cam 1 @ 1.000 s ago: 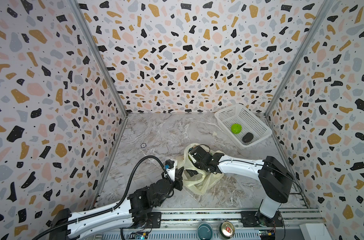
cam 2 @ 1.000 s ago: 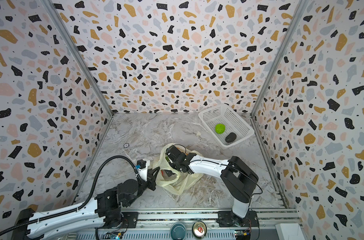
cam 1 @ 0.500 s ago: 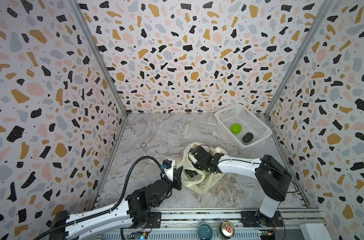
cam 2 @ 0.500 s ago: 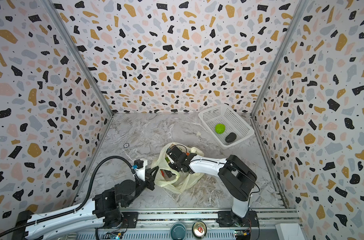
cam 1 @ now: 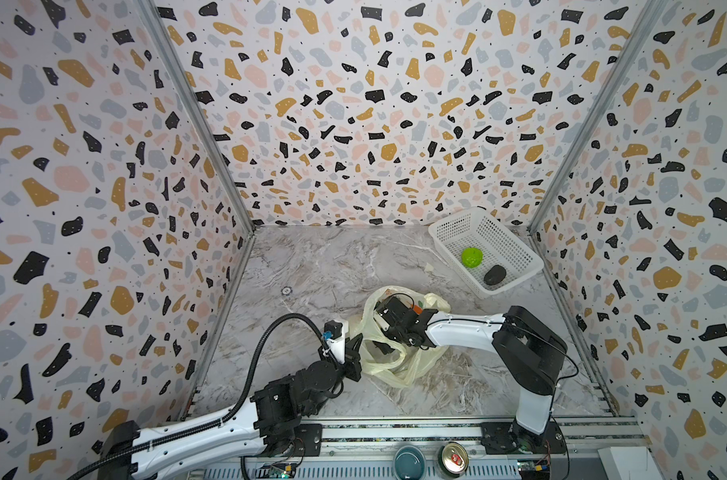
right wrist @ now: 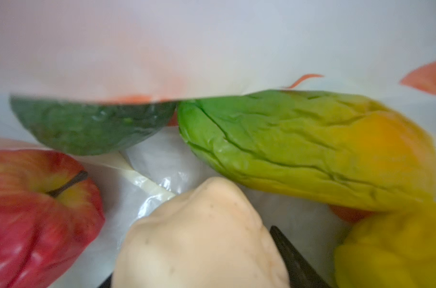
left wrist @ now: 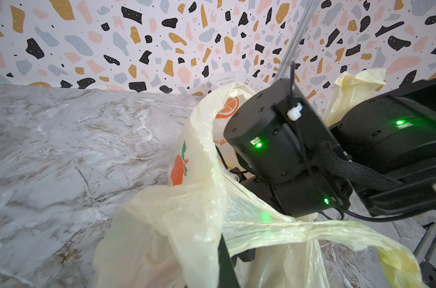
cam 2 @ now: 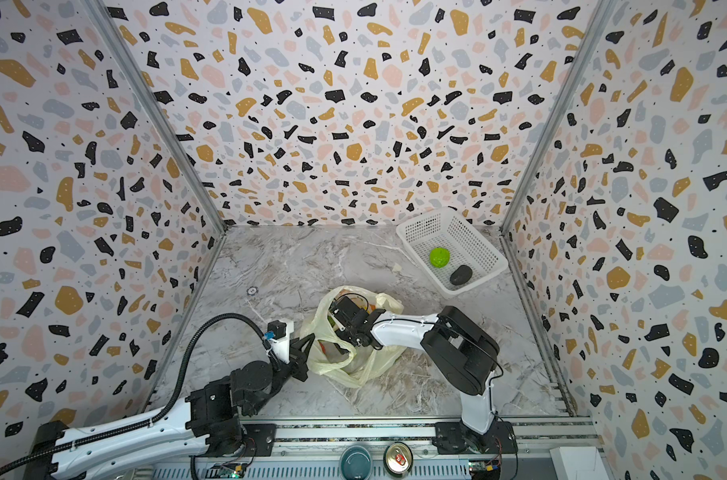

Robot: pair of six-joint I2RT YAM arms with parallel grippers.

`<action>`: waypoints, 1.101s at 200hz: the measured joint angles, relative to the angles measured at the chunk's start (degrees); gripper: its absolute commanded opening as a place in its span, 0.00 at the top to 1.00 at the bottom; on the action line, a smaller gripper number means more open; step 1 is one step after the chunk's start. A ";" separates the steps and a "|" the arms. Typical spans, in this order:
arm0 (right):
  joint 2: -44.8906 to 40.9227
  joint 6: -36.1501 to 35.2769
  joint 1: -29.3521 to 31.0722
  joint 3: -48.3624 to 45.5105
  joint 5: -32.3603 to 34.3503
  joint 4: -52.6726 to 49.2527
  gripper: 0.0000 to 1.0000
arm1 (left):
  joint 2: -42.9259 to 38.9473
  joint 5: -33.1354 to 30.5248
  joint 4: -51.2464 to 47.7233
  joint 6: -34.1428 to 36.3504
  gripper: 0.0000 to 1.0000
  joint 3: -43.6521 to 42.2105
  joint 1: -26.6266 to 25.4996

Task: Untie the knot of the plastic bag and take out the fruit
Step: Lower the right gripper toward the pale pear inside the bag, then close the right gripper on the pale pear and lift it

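The pale yellow plastic bag (cam 1: 395, 370) (cam 2: 353, 374) lies open at the front middle of the marble floor. My left gripper (cam 1: 355, 353) (left wrist: 220, 246) is shut on the bag's near left rim, and film drapes over its fingers. My right gripper (cam 1: 380, 330) (right wrist: 199, 274) reaches inside the bag, shut on a cream-white fruit (right wrist: 199, 237). Around it lie a red apple (right wrist: 37, 212), a dark green fruit (right wrist: 92, 127), a green-yellow fruit (right wrist: 299, 149) and a yellow one (right wrist: 399, 249). The knot shows in no view; the loop handles hang apart.
A white perforated basket (cam 1: 449, 232) (cam 2: 420, 226) stands at the back right, holding a lime green fruit (cam 1: 472, 257) and a near-black one (cam 1: 495, 274). A teal cup (cam 1: 409, 461) and a can (cam 1: 453, 459) sit on the front rail. Patterned walls close three sides.
My right gripper has stayed inside the bag and its jaws have come together round the cream-white fruit. The left arm has barely shifted, keeping its hold on the bag's rim.
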 measured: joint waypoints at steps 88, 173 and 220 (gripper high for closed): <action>-16.46 6.56 -2.62 -10.95 1.03 -2.10 0.41 | 5.75 2.84 0.52 0.13 1.00 0.00 0.00; -24.55 6.91 -2.86 -11.72 -8.81 -2.38 0.41 | -1.07 2.91 -1.64 -1.40 1.00 -1.79 0.00; -27.82 6.54 -2.91 -10.82 -10.84 -2.82 0.41 | -1.36 2.12 -1.86 -1.62 1.00 -1.88 0.00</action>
